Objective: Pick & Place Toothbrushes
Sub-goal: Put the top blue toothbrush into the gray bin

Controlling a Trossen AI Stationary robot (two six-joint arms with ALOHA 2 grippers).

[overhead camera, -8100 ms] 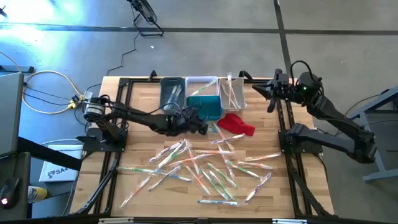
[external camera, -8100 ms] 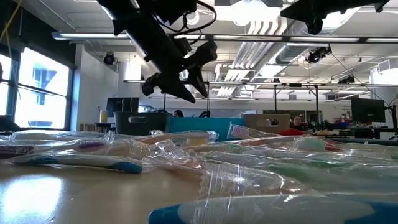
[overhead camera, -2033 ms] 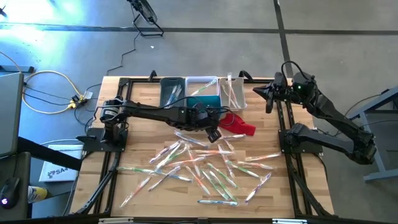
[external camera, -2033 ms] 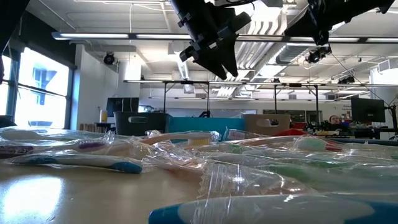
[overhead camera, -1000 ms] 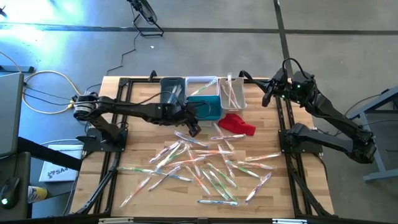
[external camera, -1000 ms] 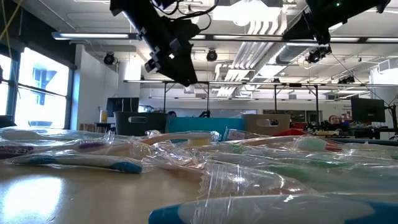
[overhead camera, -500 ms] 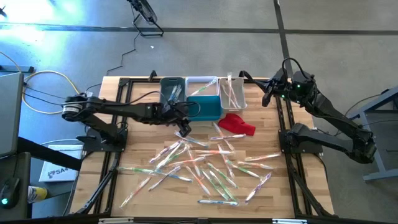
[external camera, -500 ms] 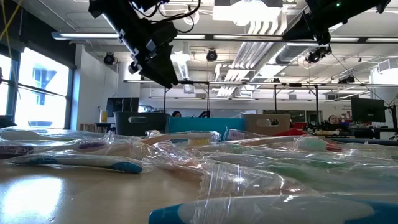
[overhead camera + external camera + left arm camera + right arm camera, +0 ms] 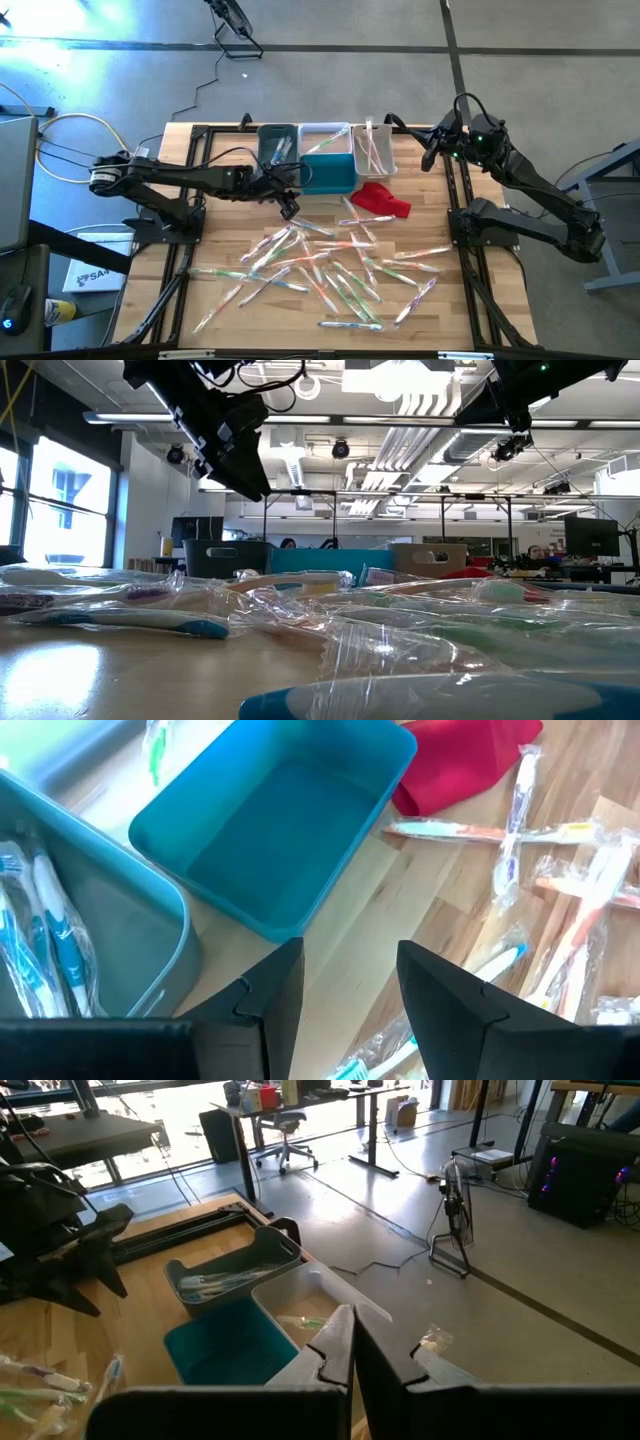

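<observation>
Since half a second ago our left gripper point(image 9: 289, 208) has slid a little further left and back toward its own side, leaving the red cloth point(image 9: 381, 199) well off to its right. Its fingers point(image 9: 437, 1001) stand apart with nothing between them, hovering above bare wood just in front of the grey bin point(image 9: 276, 146) and the teal bin point(image 9: 328, 173).

Seen from its wrist, the teal bin point(image 9: 275, 830) lies just ahead of the fingers, with the grey bin point(image 9: 120, 950) touching its side and holding a few blue-handled wrapped brushes. The white bin point(image 9: 322, 133) sits beyond the teal one, and a further light grey bin point(image 9: 372, 148) with pale brushes stands beside the teal bin on the far side from the gripper.

The toothbrushes point(image 9: 330, 265) are mostly scattered across the table nearer the front edge than the gripper and to its right, overlapping one another in their clear wrappers; the nearest ones lie just in front of the fingertips. In the low view they fill the foreground point(image 9: 300, 610) while the left gripper point(image 9: 240, 465) hangs above them.

Our right gripper point(image 9: 430, 152) waits at the table's far right edge, raised, its fingers point(image 9: 335, 1350) pressed together and empty.
</observation>
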